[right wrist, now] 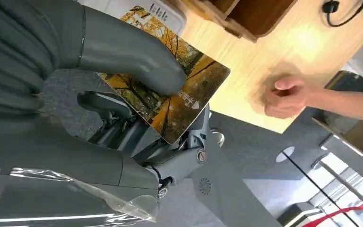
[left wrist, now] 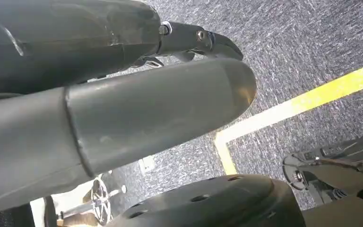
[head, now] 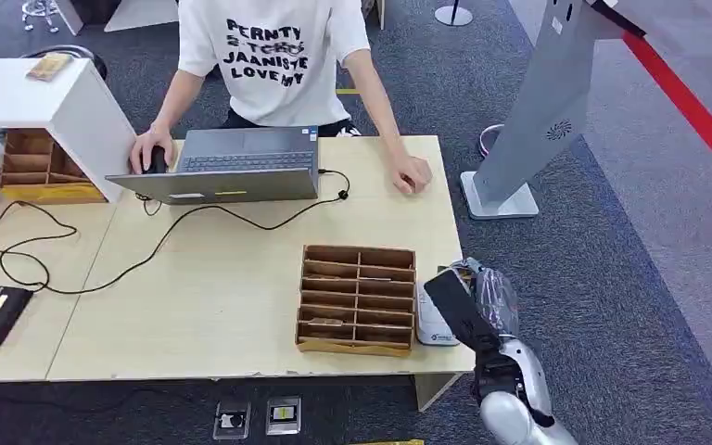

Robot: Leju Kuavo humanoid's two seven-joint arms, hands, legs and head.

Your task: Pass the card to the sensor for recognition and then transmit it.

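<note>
Right robot hand (right wrist: 137, 118) grips the card (right wrist: 170, 97), its thick thumb pressed on the card's printed face of yellow autumn trees and its darker fingers (right wrist: 123, 127) behind it; clear plastic wrap covers the wrist. From the head view this robot hand (head: 468, 306) is raised at the desk's (head: 222, 306) near right corner, just beside the white sensor (head: 434, 324), which lies flat on the desk and touches the right side of the wooden tray (head: 357, 298). The card itself is hard to make out in the head view, hidden by the hand. The tray is divided into narrow compartments, a few holding small flat items. Beyond the tray, a black cable (head: 148, 250) loops across the desk towards a grey laptop (head: 232, 165) at the far edge. A person (head: 273, 56) in a white printed shirt sits behind the laptop, one hand (head: 151, 148) on a mouse beside it and the other hand (head: 413, 173) resting as a loose fist on the desk, well apart from the card. To the left of the laptop a white box (head: 51, 107) stands over a second wooden tray (head: 42, 167). Left robot hand (left wrist: 137, 113) hangs over grey carpet crossed by a yellow line (left wrist: 307, 101); its fingers are open.
</note>
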